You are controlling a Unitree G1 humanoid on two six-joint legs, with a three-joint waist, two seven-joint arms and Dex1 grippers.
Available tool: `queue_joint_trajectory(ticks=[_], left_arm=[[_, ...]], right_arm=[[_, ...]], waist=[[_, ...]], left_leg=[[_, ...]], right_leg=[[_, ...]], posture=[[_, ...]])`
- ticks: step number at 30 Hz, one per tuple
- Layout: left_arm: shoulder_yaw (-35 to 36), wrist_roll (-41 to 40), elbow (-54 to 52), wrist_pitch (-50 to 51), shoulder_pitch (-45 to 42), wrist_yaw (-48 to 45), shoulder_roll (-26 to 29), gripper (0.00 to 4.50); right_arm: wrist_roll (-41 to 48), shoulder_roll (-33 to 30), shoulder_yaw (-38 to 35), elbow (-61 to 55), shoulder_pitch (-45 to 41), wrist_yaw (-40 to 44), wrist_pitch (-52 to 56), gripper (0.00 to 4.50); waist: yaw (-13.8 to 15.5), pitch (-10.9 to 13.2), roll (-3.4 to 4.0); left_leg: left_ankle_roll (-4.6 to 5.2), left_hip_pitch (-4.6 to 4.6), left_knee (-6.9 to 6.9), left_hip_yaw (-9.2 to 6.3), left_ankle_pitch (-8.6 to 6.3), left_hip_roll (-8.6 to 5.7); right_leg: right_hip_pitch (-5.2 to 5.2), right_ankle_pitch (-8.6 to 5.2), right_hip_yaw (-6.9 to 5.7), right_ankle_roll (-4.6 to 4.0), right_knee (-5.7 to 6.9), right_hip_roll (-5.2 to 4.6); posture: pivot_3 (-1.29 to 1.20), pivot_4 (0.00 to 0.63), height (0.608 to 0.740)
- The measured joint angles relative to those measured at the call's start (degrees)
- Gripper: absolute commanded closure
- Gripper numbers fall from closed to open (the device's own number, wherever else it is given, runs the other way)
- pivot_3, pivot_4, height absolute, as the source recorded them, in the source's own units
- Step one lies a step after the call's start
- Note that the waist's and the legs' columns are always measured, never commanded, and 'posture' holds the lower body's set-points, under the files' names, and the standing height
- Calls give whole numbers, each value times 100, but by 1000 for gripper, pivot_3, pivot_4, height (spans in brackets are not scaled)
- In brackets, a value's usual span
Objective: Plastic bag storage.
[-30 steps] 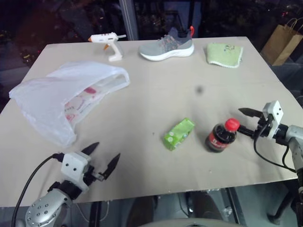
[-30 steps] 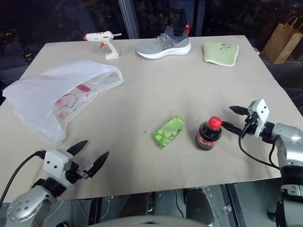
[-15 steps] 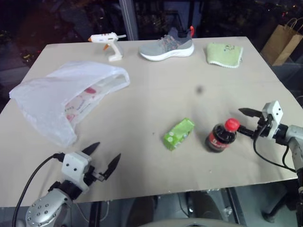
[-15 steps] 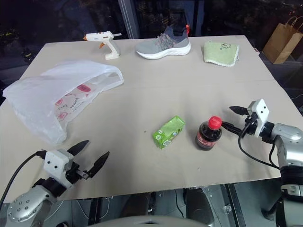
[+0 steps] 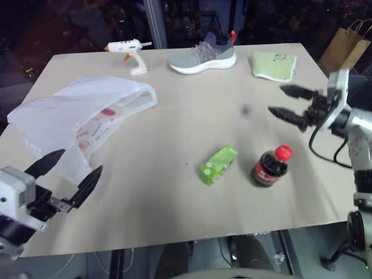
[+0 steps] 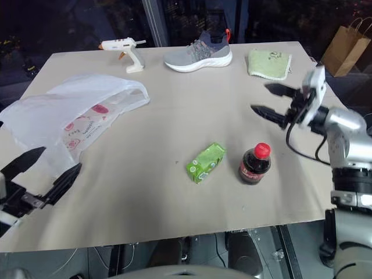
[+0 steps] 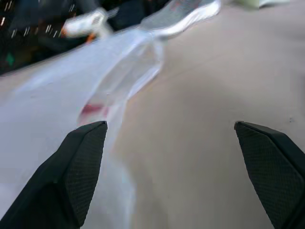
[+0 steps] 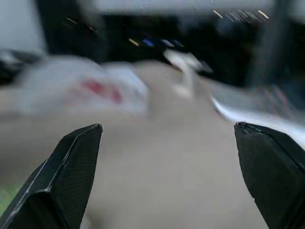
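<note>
hovering: both end effectors hang above the bench (image 5: 174,192) with nothing in them, task not yet begun by the look of it.
plastic bag: the plastic bag (image 5: 81,119) lies flat and crumpled just ahead of the left end effector (image 5: 68,179), its near end almost under the fingertips, mouth facing away toward the middle of the bench.
why so: judged, the mouth lies open so loose items can be slid in, or the bag gathered from its closed end; which is meant i cannot tell.
left end effector: fingers spread wide, empty, pointing roughly level and forward at the bag's near end; arm raised at the bench's near edge.
right end effector: the right end effector (image 5: 286,102) is wide open too, empty, held up off the bench and pointing across toward the bag side; wrist turned inward.
below right end effector: cola bottle (image 5: 270,167) stands upright nearer the robot, apart from the fingers; green carton (image 5: 219,164) lies beside it toward the bag.
beyond both: glue gun (image 5: 131,52), shoe (image 5: 203,55), green cloth (image 5: 274,64) along the far edge, well apart from either end effector.
next call: left is better placed for the bag.
</note>
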Motion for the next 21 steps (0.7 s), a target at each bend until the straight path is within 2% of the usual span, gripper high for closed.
queue_joint_trajectory(ticks=[3, 9, 14, 21], left_arm=[[8, 192, 69, 50, 38, 313, -439, 48], [-295, 785, 347, 64, -143, 748, -740, 48], [-916, 1217, 691, 299, -1065, 1201, -660, 48], [-1366, 1384, 1252, 992, -1771, 1606, -592, 48]], right_arm=[[736, 32, 228, -909, -249, 38, 904, 0], [1414, -361, 378, -1733, -356, 227, 1881, 0], [1336, -625, 578, -1946, -393, 344, 1958, 0], [1262, -690, 604, -1990, -303, 308, 1956, 0]], waist=[[28, -3, -5], [92, -9, -16], [122, -13, -20], [120, -12, -20]], left_leg=[[0, -14, 0, -17, -1, -3], [0, -16, 2, -24, 0, -10], [0, -9, 9, -22, 0, -3], [0, -14, 7, -26, 0, -5]], right_leg=[[-1, 0, -15, -1, -11, -4], [0, 0, -25, -2, -12, -10], [1, 1, -24, -1, -1, -1], [-2, 2, -25, -2, 1, -3]], posture=[[0, 150, 740], [0, 150, 740], [0, 150, 740], [0, 150, 740]])
